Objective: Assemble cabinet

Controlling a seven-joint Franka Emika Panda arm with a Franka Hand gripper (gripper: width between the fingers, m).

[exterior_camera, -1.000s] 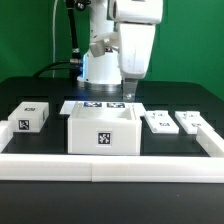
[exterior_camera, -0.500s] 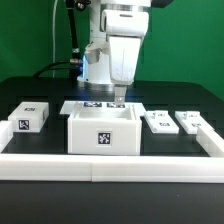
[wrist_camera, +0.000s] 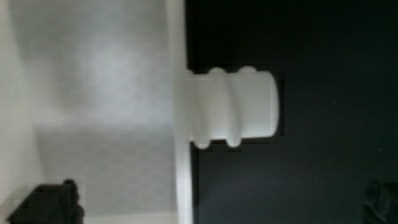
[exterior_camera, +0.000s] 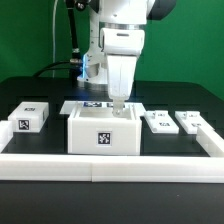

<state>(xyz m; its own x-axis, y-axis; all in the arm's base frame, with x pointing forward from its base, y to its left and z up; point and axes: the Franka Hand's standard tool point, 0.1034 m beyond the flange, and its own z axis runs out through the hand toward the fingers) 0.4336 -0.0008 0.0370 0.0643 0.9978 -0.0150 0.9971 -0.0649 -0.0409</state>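
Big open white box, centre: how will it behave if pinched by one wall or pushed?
The cabinet body looks like thick-walled rigid plastic, so probably stiff. It sits flat on a wide base; a push likely slides rather than tips it. Its faces look smooth, so a one-wall pinch by the tool may slip or swing.

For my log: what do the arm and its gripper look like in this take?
The arm is glossy white with rounded shells and dark joint sections. Its gripper has a boxy white body that narrows toward the tips; the fingertips look black in the wrist view. A thin black cable runs beside the arm. No markings are legible.
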